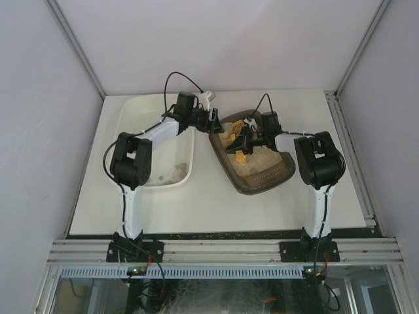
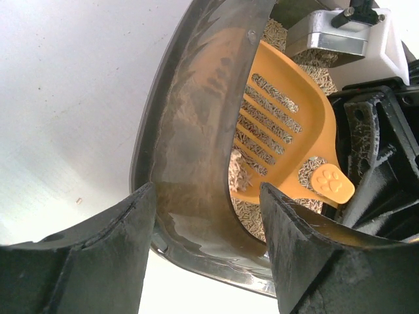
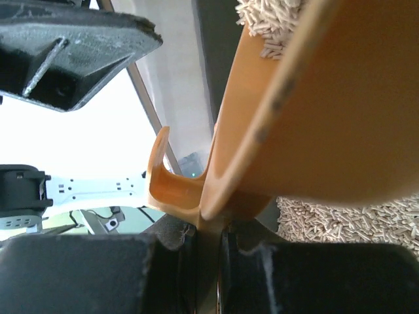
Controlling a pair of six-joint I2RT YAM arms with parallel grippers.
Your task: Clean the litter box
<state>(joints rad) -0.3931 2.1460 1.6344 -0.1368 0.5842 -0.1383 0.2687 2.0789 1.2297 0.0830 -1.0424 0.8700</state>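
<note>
The dark brown litter box (image 1: 262,186) lies slanted at centre right, with beige pellet litter (image 1: 265,160) inside. My left gripper (image 1: 213,121) is at its far left corner. In the left wrist view the left gripper (image 2: 208,193) has a finger on each side of the box's thick rim (image 2: 196,131) and is part open. My right gripper (image 1: 252,139) is over the box and is shut on the handle of an orange slotted scoop (image 1: 237,145). The scoop (image 2: 288,124) rests on the litter by that corner. In the right wrist view the right gripper (image 3: 209,229) pinches the scoop (image 3: 314,118) from below.
A larger white tub (image 1: 188,167) stands left of the litter box under my left arm, with a little brownish debris (image 1: 167,173) at its near end. Walls close in the table on three sides, and a metal rail (image 1: 222,248) runs along the near edge.
</note>
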